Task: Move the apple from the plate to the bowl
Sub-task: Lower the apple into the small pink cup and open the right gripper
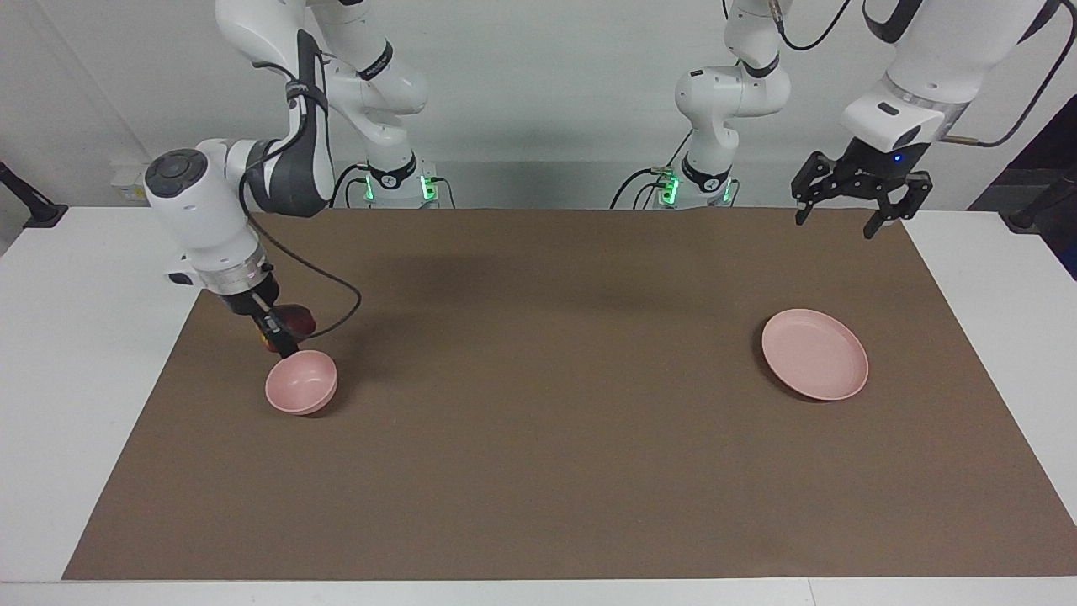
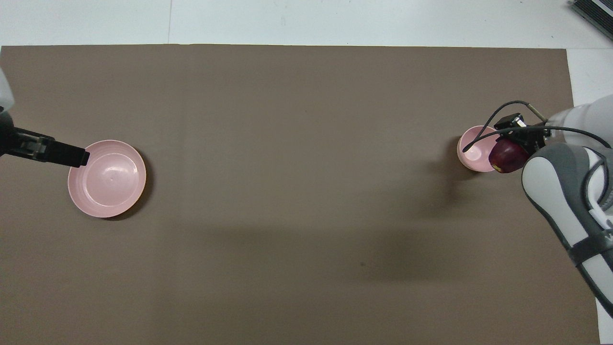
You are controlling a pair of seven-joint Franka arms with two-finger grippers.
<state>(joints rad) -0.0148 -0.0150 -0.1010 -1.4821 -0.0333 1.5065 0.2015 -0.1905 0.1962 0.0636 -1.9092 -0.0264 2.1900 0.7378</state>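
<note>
My right gripper (image 1: pixel 282 335) is shut on the small dark red apple (image 1: pixel 296 321) and holds it just above the rim of the small deep pink bowl (image 1: pixel 301 383), at the rim's edge toward the robots. In the overhead view the apple (image 2: pixel 507 157) overlaps the edge of the bowl (image 2: pixel 474 152), with the right gripper (image 2: pixel 512 146) around it. The bowl is empty inside. The flat pink plate (image 1: pixel 814 353) lies bare at the left arm's end of the mat, and shows in the overhead view (image 2: pixel 106 178) too. My left gripper (image 1: pixel 841 217) is moving, open, raised over the mat's edge by the plate.
A brown mat (image 1: pixel 538 421) covers most of the white table (image 1: pixel 76 353). A black cable (image 1: pixel 336 286) loops from the right wrist above the mat beside the bowl. The left gripper's finger (image 2: pixel 57 152) overlaps the plate's rim in the overhead view.
</note>
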